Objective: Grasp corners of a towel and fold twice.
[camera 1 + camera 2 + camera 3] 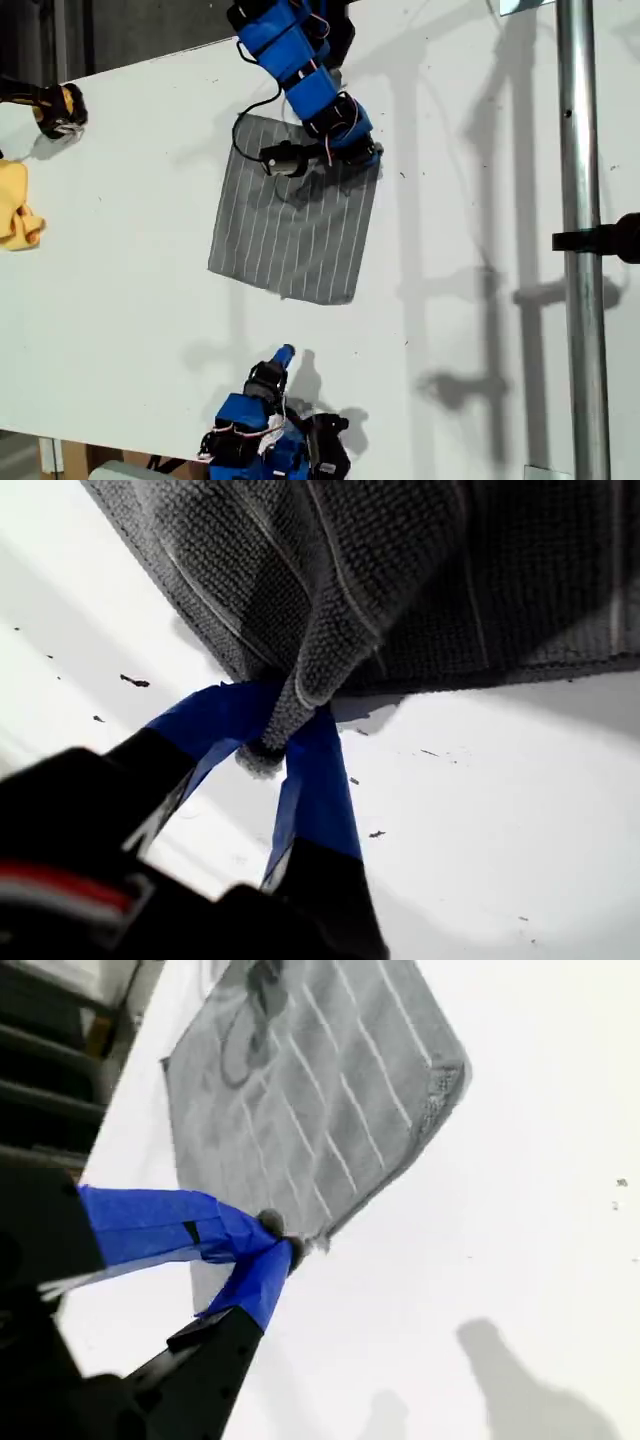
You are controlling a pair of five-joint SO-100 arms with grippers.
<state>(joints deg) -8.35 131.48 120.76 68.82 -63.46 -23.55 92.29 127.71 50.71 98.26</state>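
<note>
Towel [290, 225] lies flat on the white tabletop [470, 330]. Only the first wrist view shows my first tool [285, 742] pinching a corner [300, 695]. In the second wrist view my second tool [278, 1245] is pressed together just off the towel's edge, gripping nothing.

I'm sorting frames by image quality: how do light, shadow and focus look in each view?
Exterior view: hard light throws crisp shadows of the arms and the metal pole across the white table. First wrist view: the towel weave is sharp, my first gripper dark and soft up close. Second wrist view: the table is washed out, my second gripper slightly blurred.
</note>
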